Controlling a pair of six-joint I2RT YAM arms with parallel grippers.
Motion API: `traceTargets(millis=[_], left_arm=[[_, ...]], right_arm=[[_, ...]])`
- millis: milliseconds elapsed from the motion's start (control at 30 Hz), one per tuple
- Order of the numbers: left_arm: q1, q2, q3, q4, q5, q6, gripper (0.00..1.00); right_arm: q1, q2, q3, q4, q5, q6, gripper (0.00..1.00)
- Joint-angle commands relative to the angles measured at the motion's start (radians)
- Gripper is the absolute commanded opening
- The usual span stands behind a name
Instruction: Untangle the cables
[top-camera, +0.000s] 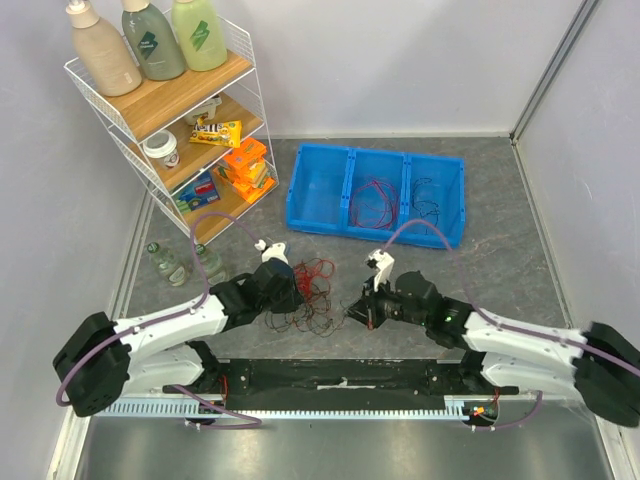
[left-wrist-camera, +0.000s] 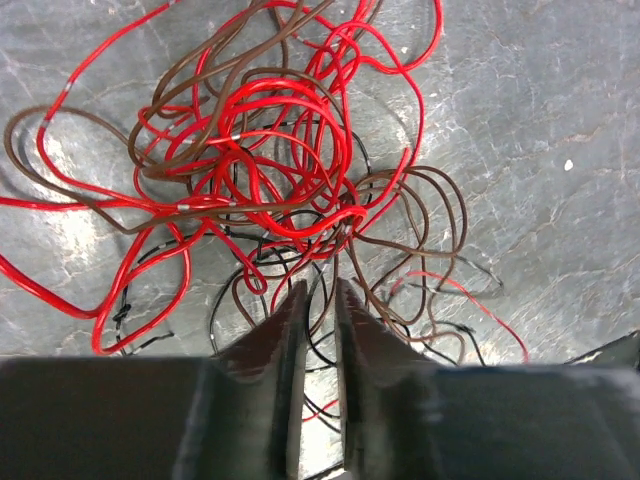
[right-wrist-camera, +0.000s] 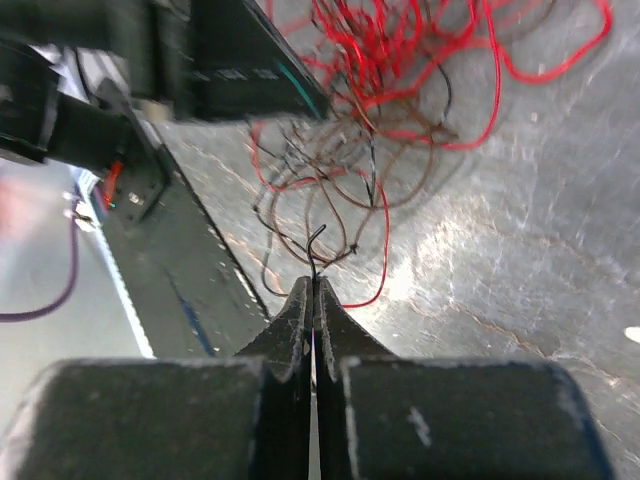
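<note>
Cables (left-wrist-camera: 260, 170) lie tangled before left jaws; right jaws pinch one strand.

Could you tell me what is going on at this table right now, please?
Two robot arms are working on a tangle of red, brown and black cables lying in front of them. The right gripper is shut on a thin black wire at its side of the tangle. The left gripper is down at the opposite edge, its jaws a narrow gap apart, with strands seeming to pass between them. Behind, a blue bin holds loose red and black wires.
</note>
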Motion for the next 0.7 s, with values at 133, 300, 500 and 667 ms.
traceTargets(millis=[133,300,500,667], left_arm=[[0.003,-0.076,-0.029,0.103,-0.033,0.024,0.02],[0.003,-0.263,-0.022,0.065,-0.058,0.033,0.02],[0.003,-0.484,0.131,-0.017,-0.041,0.194,0.02],[0.003,-0.516,0.315,-0.139,-0.065,0.321,0.02]], right_arm=[[0.005,-0.394,0.217,-0.419,0.288,-0.067,0.0],[0.005,-0.521,0.243,-0.547,0.507,-0.039,0.0],[0.005,-0.544,0.237,-0.754,0.864,0.128,0.0],[0.005,-0.581,0.246,-0.777,0.912,0.14,0.0]])
